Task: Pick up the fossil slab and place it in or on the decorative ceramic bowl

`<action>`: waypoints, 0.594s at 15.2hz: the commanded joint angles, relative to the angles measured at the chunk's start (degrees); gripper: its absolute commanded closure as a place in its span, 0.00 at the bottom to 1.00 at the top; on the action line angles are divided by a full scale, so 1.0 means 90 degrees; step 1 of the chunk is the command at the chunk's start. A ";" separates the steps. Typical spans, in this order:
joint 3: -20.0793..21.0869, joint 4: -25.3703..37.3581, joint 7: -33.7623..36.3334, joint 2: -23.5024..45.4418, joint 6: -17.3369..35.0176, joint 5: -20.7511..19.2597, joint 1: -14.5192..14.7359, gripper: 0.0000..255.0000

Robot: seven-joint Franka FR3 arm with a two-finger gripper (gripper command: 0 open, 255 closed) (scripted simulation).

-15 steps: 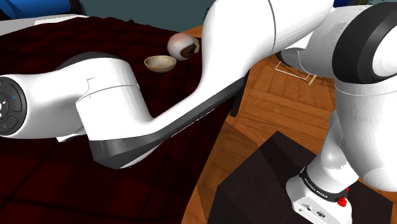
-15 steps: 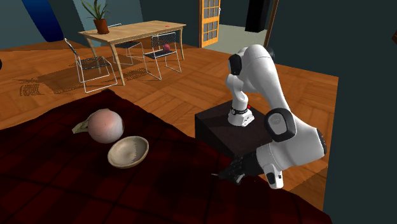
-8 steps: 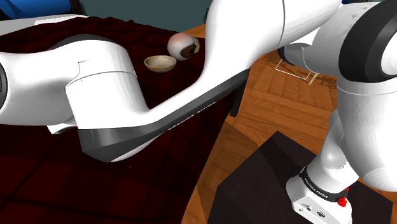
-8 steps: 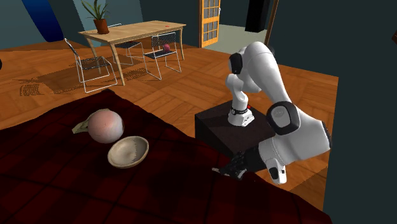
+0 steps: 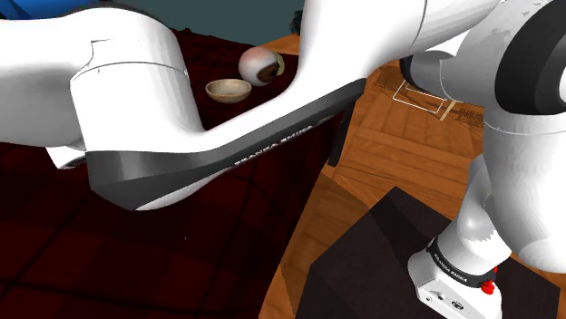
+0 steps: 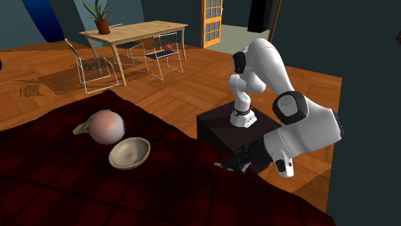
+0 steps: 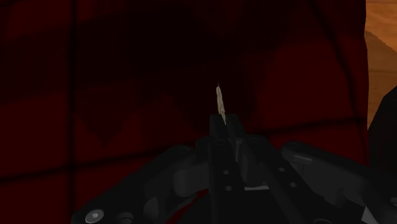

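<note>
A thin pale fossil slab (image 7: 219,102), seen edge-on, sticks out from between the black fingers of my gripper (image 7: 222,125), which is shut on it. In the second exterior view the gripper (image 6: 226,166) hovers just above the dark red cloth, near the table's edge by the stand. The shallow cream bowl (image 6: 129,153) stands well off to that view's left of the gripper. In the shoulder view the bowl (image 5: 228,89) sits beyond my arm at the far side of the cloth.
A pinkish round object (image 6: 106,126) stands right behind the bowl, also seen in the shoulder view (image 5: 260,65). The dark red checked cloth (image 6: 77,192) covers the table. The black stand (image 6: 222,125) is beside the table's edge. A wooden table and chairs (image 6: 132,32) stand far back.
The arm has swung upward and toward the second exterior view's right. The gripper, still shut on the slab, has risen slightly off the cloth. Bowl and round object have not moved.
</note>
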 commanded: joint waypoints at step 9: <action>-0.0007 0.0525 -0.0530 -0.0110 -0.0333 0.0032 -0.0004 1.00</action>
